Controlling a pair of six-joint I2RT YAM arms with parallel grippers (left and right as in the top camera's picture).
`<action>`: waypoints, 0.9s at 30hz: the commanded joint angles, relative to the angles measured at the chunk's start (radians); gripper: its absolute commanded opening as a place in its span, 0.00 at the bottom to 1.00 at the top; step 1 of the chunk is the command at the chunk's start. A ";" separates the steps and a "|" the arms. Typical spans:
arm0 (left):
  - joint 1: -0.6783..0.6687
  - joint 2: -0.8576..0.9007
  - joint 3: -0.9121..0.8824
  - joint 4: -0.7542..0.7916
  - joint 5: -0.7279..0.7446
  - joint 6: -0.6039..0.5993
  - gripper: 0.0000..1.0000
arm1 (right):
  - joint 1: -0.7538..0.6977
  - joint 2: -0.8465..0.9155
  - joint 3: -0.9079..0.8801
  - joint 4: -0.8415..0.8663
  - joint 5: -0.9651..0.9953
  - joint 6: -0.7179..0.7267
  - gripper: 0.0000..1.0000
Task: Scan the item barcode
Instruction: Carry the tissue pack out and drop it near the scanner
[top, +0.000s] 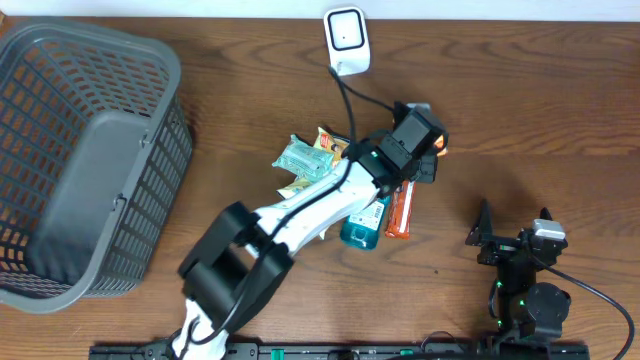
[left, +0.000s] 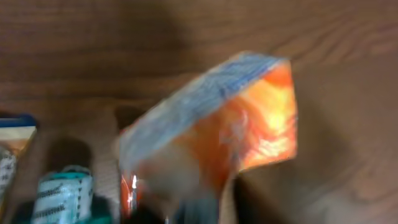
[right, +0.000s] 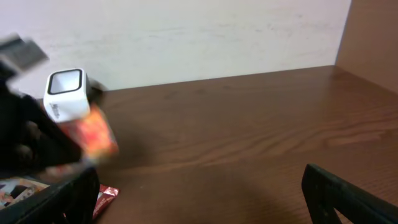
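Note:
An orange snack packet (left: 249, 118) with a blue-grey top edge fills the blurred left wrist view, hanging above the wood. In the overhead view my left gripper (top: 425, 140) is at this packet (top: 441, 149), just below the white barcode scanner (top: 346, 40). The blur hides its jaws, so I cannot tell whether they grip the packet. The right wrist view shows the scanner (right: 67, 93) with the packet (right: 96, 134) in front of it. My right gripper (right: 199, 205) stands open and empty at the table's front right (top: 513, 222).
A grey mesh basket (top: 100, 40) stands at the left. Under the left arm lie a teal bottle (top: 362, 228), a red-orange packet (top: 400, 212) and a green packet (top: 305, 158). The left arm's black cable runs along the arm.

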 joint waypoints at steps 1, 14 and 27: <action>0.000 0.013 0.006 0.010 -0.012 -0.014 0.60 | -0.009 -0.003 -0.005 0.000 -0.005 -0.016 0.99; 0.044 -0.113 0.011 -0.015 -0.102 0.221 0.91 | -0.009 -0.003 -0.005 0.000 -0.005 -0.016 0.99; 0.476 -0.219 0.008 -0.411 -0.297 0.286 0.23 | -0.009 -0.003 -0.005 0.000 -0.005 -0.016 0.99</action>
